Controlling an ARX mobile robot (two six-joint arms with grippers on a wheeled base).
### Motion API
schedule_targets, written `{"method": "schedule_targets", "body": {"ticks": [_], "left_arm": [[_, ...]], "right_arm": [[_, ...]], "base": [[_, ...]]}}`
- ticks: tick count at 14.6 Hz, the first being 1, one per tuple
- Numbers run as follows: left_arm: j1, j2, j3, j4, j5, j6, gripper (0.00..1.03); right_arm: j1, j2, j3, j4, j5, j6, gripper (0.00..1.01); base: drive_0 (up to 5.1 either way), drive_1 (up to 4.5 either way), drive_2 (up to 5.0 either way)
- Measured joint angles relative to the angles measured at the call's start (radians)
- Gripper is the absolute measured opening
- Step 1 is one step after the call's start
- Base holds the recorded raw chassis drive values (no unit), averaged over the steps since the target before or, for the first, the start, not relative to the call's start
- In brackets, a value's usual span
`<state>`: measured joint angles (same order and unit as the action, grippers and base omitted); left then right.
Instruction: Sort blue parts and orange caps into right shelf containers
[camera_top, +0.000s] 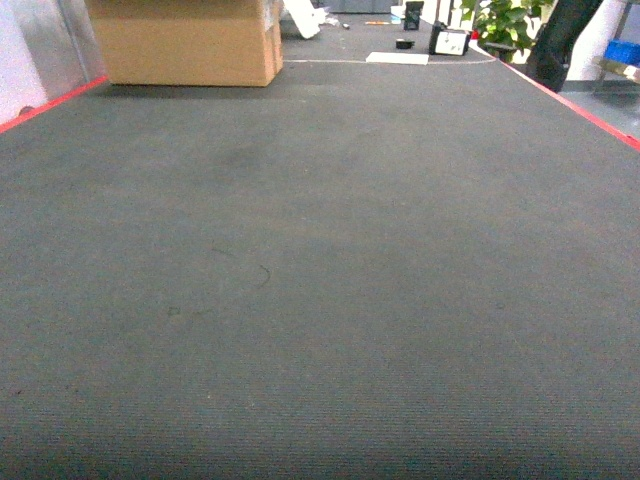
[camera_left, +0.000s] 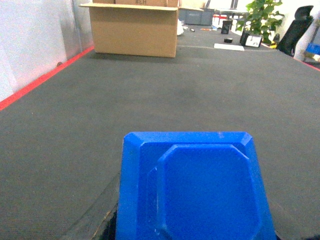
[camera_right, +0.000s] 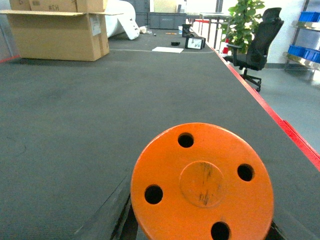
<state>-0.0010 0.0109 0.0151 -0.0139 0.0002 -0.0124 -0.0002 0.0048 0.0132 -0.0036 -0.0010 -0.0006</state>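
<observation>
A blue part (camera_left: 195, 187), a flat plastic piece with a raised octagonal face, fills the lower middle of the left wrist view and hangs above the dark carpet. My left gripper is shut on it, with its fingers hidden behind the part. In the right wrist view an orange cap (camera_right: 202, 182), a round disc with several holes, is held the same way above the carpet by my shut right gripper. Only a dark sliver of finger (camera_right: 126, 227) shows beside the disc. Neither gripper nor either piece appears in the head view.
Dark grey carpet (camera_top: 320, 280) with red edge lines (camera_top: 575, 105) stretches ahead. A large cardboard box (camera_top: 190, 40) stands at the far left. Far right are a black office chair (camera_right: 257, 42), a potted plant (camera_right: 242, 20) and a metal shelf with blue bins (camera_right: 309, 17).
</observation>
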Motion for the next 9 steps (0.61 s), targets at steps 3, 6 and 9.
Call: {"method": "schedule_targets", "body": {"ticks": [3, 6, 9], "left_arm": [[0.0, -0.001, 0.0, 0.007, 0.0, 0.002, 0.44], [0.0, -0.001, 0.0, 0.007, 0.0, 0.001, 0.44], [0.0, -0.001, 0.0, 0.007, 0.0, 0.001, 0.44]], "right_arm": [[0.0, 0.0, 0.0, -0.003, 0.0, 0.0, 0.45], [0.0, 0.0, 0.0, -0.003, 0.0, 0.0, 0.45], [0.0, 0.0, 0.0, -0.003, 0.0, 0.0, 0.45]], "base": [[0.0, 0.0, 0.0], [0.0, 0.0, 0.0], [0.0, 0.0, 0.0]]}}
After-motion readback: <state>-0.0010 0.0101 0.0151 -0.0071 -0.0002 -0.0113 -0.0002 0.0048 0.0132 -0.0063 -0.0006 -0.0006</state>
